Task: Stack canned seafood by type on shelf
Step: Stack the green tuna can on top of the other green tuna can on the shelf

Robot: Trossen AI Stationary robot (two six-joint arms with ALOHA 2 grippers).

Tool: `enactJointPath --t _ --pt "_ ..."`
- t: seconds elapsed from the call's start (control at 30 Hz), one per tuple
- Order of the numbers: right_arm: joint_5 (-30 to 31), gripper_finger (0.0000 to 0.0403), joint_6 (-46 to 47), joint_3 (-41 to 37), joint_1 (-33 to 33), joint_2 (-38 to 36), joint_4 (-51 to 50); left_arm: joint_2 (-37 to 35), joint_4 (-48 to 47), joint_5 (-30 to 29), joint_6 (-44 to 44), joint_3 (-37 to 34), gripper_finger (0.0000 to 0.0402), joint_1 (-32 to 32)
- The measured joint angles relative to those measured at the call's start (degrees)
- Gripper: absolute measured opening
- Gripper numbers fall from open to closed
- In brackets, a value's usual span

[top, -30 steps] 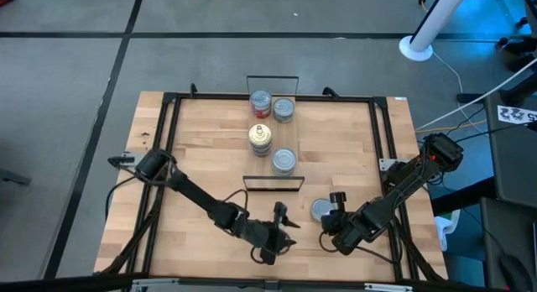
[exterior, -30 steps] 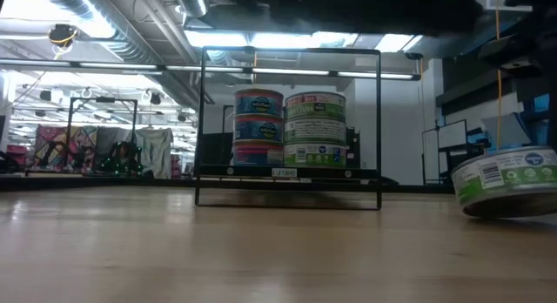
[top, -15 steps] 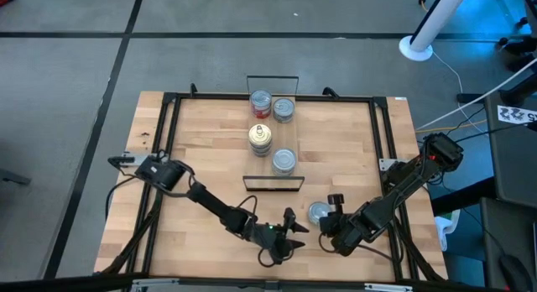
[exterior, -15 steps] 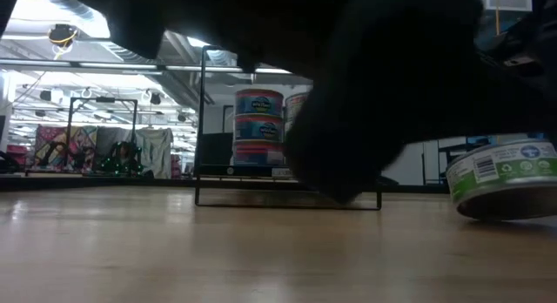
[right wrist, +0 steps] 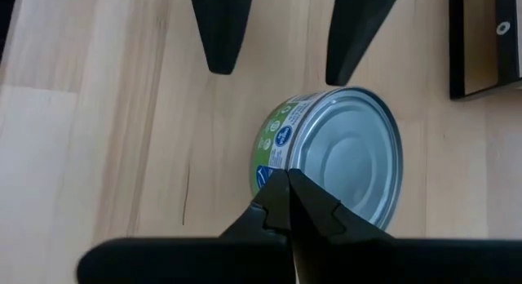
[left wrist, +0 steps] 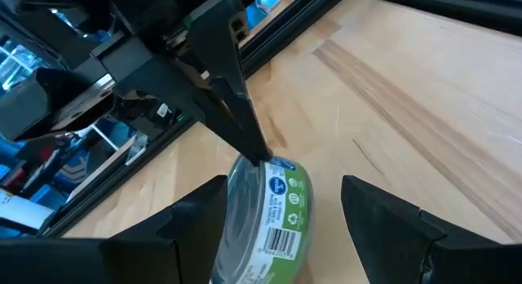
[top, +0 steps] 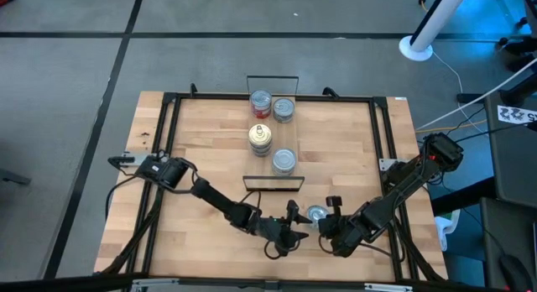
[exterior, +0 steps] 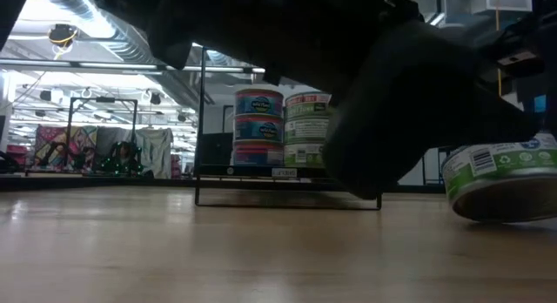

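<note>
A tin of canned seafood point(top: 316, 214) with a green label and a silver top lies tipped on the tabletop near the front edge. My right gripper point(right wrist: 287, 176) is shut, its tips at the tin's rim. My left gripper point(left wrist: 284, 186) comes in low from the table's left. It is open, with one finger on either side of the tin point(left wrist: 273, 215), and touches nothing. Further tins stand in stacks point(top: 261, 139) on the shelf point(top: 273, 124), a light board between two black wire frames. My right gripper touches the tin with its shut fingertips point(left wrist: 249, 137) at the rim point(right wrist: 277, 171), where the green side meets the silver top. The fingers slant down from the table's right. The tin sits tilted, its lower edge point(exterior: 487, 216) on the table.
A black frame point(top: 168, 158) runs around the tabletop. The shelf's near wire frame point(top: 273, 182) stands just beyond the two grippers. Bare wood lies to the left of my left arm.
My left gripper has gone down and toward the table's right edge, rolling as it went. Its open fingers now stand beside the tin. The tin is tipped a little further than before. My right gripper has stayed shut but moved slightly to the left.
</note>
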Motion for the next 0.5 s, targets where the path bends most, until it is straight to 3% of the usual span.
enactJointPath --t 0.5 --pt "0.07 0.0000 0.00 0.00 0.00 0.00 2.68 0.00 -2.83 3.84 0.85 0.00 0.0237 0.77"
